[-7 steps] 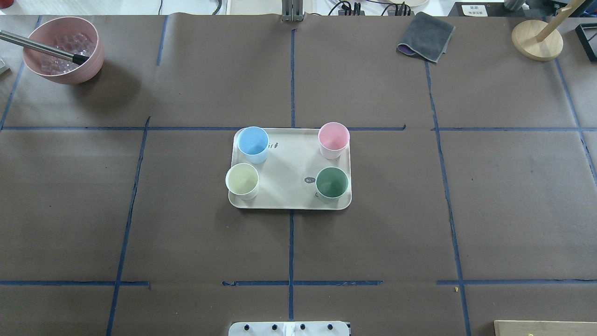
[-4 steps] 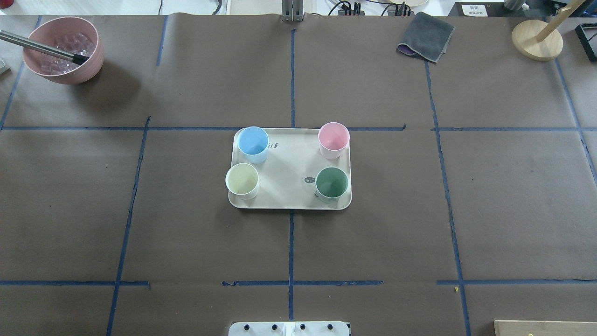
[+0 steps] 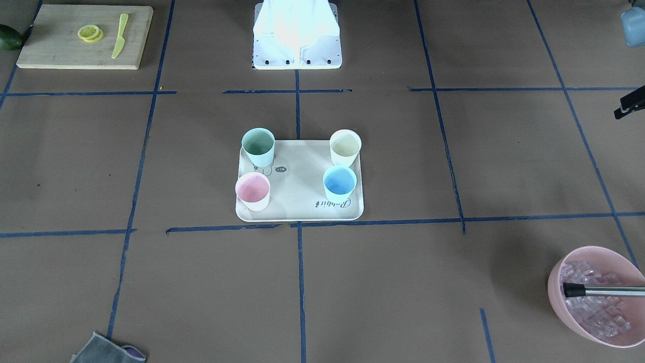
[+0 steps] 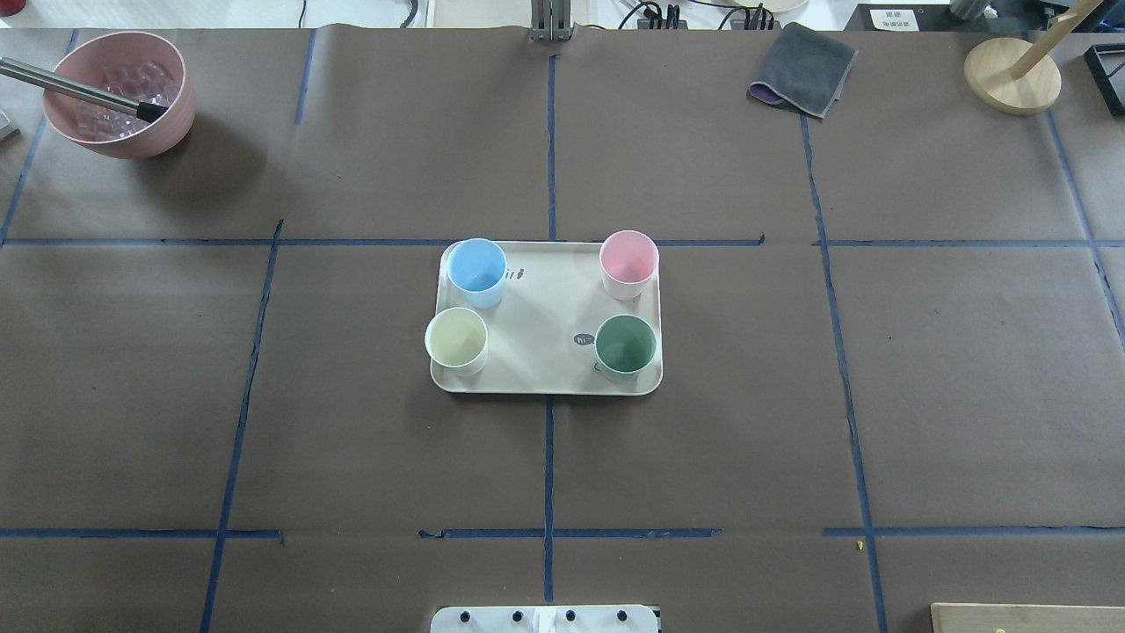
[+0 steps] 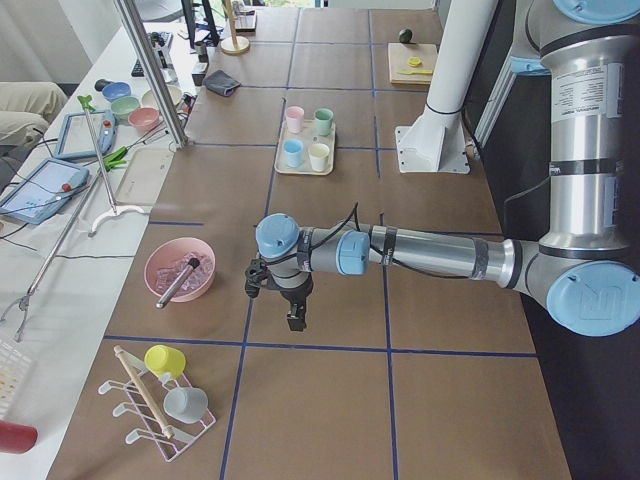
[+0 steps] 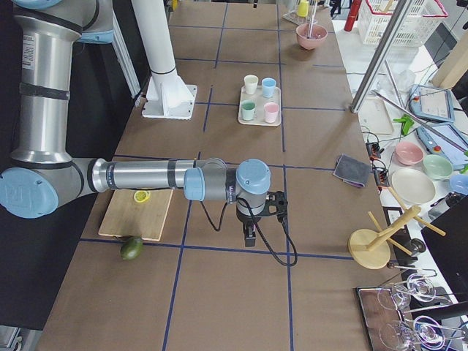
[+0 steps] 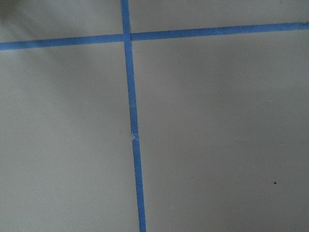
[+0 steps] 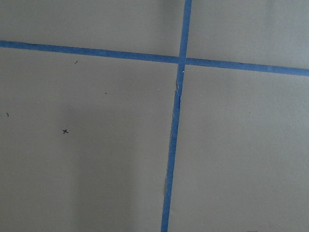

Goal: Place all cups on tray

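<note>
Cups (image 4: 476, 268) upright, mouths up — tray (image 4: 540, 308) long axis left-to-right

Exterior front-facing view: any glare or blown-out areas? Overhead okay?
Exterior front-facing: the robot base is blown out white, detail lost; the cups on the tray are sharp. Overhead exterior: even light, and the pink bowl casts a soft shadow.

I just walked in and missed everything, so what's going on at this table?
Nothing is being handled right now. The blue cup, pink cup, yellow cup and green cup all stand upright on the tray, one near each corner, so the job looks done. The left gripper and right gripper hang over the table far from the tray. They are both open.
</note>
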### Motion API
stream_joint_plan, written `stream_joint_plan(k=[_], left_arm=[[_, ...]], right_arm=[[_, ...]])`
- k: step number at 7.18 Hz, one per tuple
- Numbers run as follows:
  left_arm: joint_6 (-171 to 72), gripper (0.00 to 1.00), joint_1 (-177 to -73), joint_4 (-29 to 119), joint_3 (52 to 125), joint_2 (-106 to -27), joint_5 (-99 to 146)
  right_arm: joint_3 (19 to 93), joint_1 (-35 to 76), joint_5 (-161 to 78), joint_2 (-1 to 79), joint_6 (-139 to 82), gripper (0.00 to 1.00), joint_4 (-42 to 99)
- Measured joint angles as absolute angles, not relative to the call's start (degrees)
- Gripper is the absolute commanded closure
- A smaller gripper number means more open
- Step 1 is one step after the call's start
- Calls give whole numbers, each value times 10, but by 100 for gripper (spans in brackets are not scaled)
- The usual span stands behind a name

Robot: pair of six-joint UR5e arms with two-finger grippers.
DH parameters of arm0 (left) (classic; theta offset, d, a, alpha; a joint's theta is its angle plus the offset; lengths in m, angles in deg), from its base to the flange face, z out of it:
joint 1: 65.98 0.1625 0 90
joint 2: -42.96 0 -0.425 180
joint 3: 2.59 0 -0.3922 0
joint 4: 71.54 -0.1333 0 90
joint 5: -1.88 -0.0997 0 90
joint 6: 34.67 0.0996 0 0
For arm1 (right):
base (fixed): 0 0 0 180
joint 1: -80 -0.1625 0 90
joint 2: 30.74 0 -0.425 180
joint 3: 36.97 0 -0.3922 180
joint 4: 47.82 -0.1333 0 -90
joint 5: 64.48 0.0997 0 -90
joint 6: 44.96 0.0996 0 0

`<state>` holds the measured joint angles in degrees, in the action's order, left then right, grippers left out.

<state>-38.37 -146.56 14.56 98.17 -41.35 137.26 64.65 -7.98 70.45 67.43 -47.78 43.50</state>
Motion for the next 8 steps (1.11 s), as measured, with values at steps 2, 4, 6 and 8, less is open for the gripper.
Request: stream_joint_plan(k=[2,4,6,8], left_arm=[[-382,0,-1465,147,980,-416,1371],[-382,0,-1467,149,981,-416,1367],[-380,0,-1489,145,976,-419,1366],[-380,0,-1508,145,982,-419,1363]], right_arm=[[646,-79,707,674,-478,0,435],[646,-79,708,674,-479,0,435],[646,-79,708,674,-479,0,434],[646,-79,708,675,-480,0,435]])
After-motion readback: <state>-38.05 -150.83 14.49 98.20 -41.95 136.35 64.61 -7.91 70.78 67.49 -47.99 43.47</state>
